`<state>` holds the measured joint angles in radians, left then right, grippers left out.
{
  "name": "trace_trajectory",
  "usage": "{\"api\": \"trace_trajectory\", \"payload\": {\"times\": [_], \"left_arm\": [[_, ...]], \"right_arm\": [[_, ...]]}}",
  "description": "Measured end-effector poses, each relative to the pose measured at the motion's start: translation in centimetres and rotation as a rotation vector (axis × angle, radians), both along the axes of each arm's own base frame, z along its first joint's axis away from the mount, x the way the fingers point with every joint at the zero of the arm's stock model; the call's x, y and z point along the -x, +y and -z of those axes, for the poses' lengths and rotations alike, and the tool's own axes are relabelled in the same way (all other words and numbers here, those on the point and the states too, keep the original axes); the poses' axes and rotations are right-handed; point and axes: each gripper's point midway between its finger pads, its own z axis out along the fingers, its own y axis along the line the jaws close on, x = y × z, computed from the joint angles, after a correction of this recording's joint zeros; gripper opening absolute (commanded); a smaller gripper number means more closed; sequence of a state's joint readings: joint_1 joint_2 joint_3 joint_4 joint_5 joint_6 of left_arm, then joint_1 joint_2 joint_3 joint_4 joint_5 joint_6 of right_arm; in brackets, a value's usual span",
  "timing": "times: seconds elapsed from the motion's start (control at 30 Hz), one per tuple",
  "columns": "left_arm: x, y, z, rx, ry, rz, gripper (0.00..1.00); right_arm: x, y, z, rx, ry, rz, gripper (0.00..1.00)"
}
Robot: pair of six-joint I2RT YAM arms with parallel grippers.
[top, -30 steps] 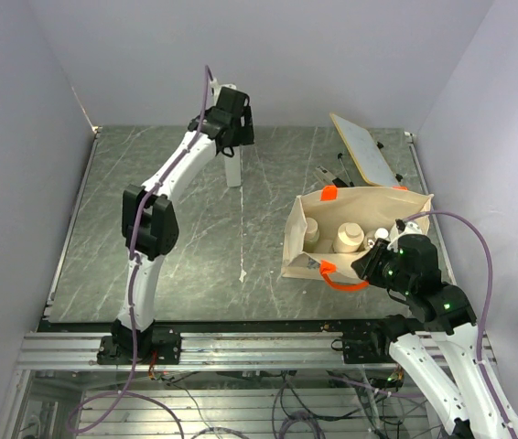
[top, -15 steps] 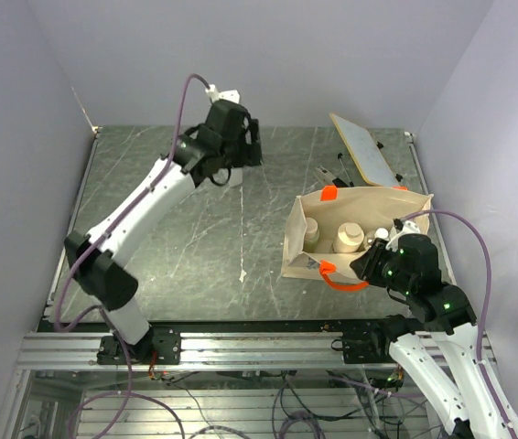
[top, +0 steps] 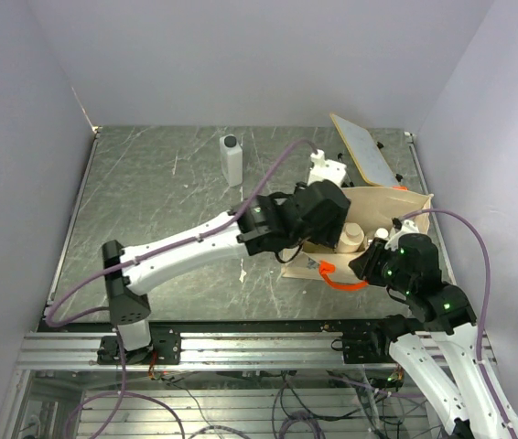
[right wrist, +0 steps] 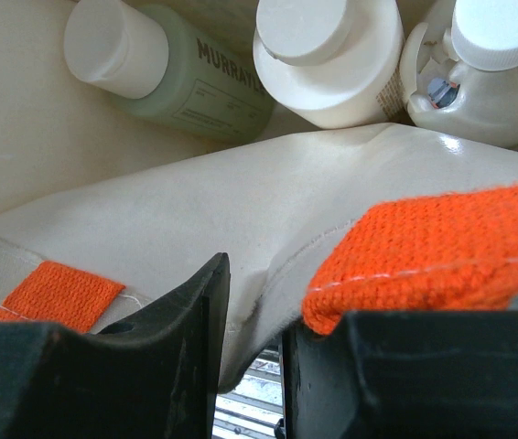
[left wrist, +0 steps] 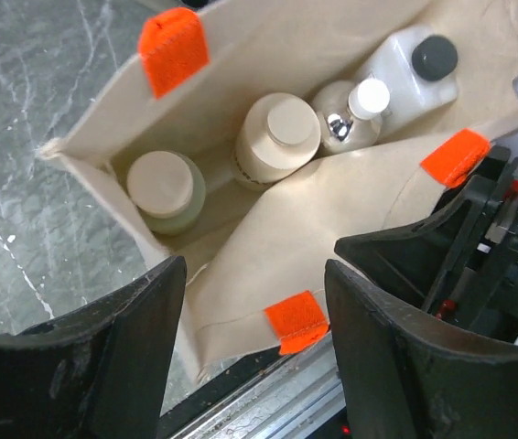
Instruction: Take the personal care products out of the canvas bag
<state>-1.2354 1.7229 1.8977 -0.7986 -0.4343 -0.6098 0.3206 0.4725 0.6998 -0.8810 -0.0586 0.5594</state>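
Dark green marbled counter. Beige canvas bag, orange handles, right of centre overhead; near wall pinched by right end effector. Left end effector spread wide above it. Olive-green beige-capped cylinder bottle inside, lower left. Risk: sagging wall could snag descending fingers, tipping bottles.

Bottles in canvas bag, lone bottle behind-left — well apart

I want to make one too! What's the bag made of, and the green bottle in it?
The bag looks like stiff canvas cloth: matte beige, creased, with stitched seams. The green bottle seems frosted plastic, maybe glass: smooth, slightly see-through, with lettering printed on it.
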Motion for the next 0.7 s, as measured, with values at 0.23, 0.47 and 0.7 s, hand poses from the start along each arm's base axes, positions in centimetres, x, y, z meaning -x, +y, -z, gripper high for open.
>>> {"api": "trace_trajectory", "payload": {"times": [0.23, 0.47, 0.7], "left_arm": [[-0.6, -3.1, 4.5, -0.164, 0.006, 0.038, 0.71], [-2.3, -4.9, 9.7, -0.314, 0.018, 0.052, 0.76], [-4.3, -3.1, 11.8, -0.426, 0.006, 0.029, 0.86]], "right_arm": [[0.1, 0.0, -0.2, -0.006, -0.011, -0.002, 0.26], [0.2, 0.0, -0.2, -0.009, -0.018, -0.004, 0.26], [0.3, 0.5, -0.3, -0.012, -0.024, -0.049, 0.26]]}}
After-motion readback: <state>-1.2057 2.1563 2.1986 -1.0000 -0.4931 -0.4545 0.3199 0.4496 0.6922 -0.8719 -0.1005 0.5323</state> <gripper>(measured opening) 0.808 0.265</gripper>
